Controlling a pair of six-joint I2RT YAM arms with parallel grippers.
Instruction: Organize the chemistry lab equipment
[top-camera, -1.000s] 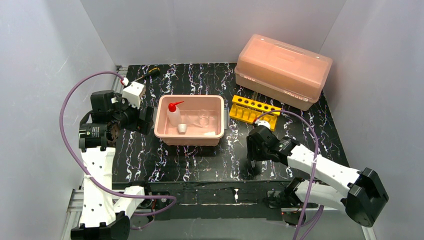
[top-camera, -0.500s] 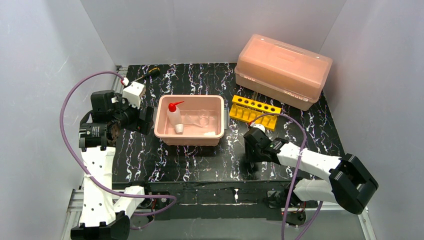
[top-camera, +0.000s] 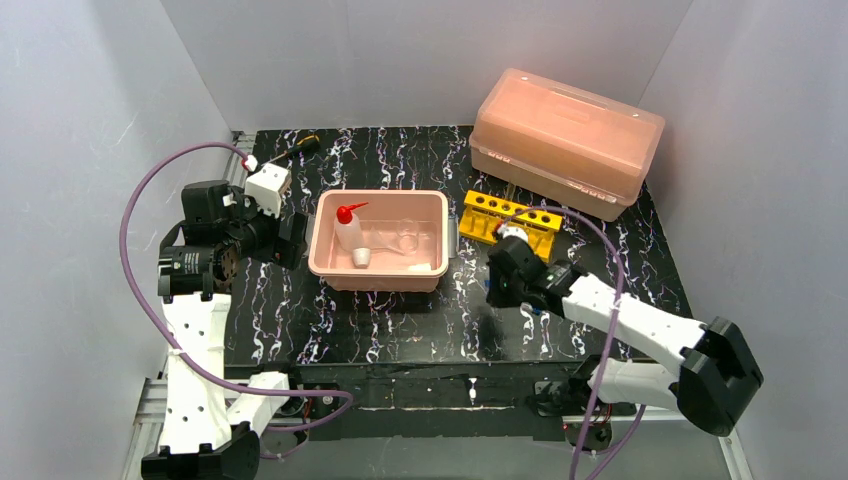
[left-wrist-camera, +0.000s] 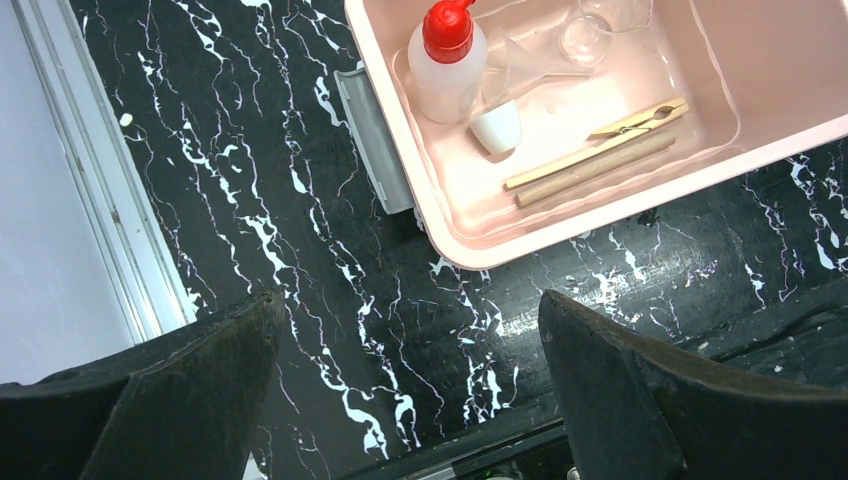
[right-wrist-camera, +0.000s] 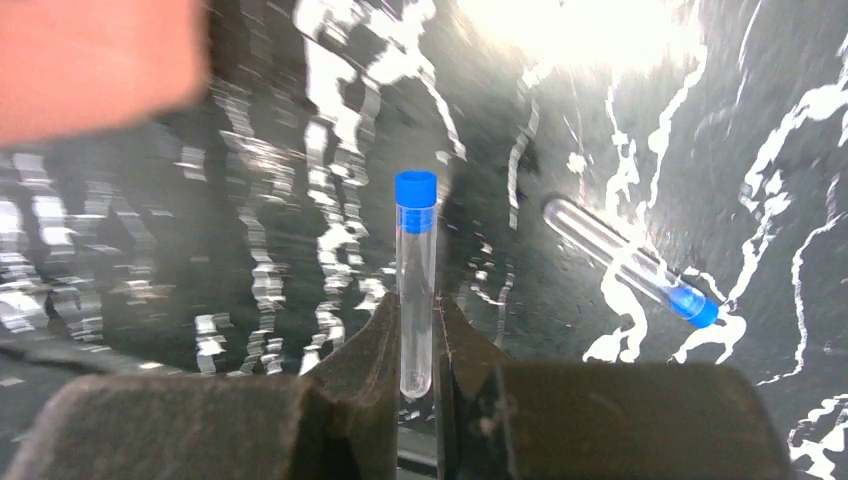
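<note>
My right gripper (right-wrist-camera: 415, 322) is shut on the lower end of a clear blue-capped tube (right-wrist-camera: 416, 262), holding it off the black table with the cap pointing away. Another blue-capped tube (right-wrist-camera: 632, 264) lies on the table to its right. In the top view this gripper (top-camera: 497, 288) hovers just in front of the yellow holed rack (top-camera: 508, 222). The pink tray (top-camera: 380, 277) holds the white squeeze bottle (left-wrist-camera: 445, 62), tiny white cup (left-wrist-camera: 497, 126), glass beaker (left-wrist-camera: 586, 36) and wooden clamps (left-wrist-camera: 592, 160). My left gripper (left-wrist-camera: 408, 302) stands open over bare table, left of the tray.
The big pink lidded box (top-camera: 565, 140) sits at the back right, behind the rack. A small black and yellow tool (top-camera: 300, 146) lies at the back left edge. White walls enclose the table on three sides.
The right gripper's jaws have shut on the tube and the arm has swung away from the table's front edge, toward the rack. The left arm has not moved.
</note>
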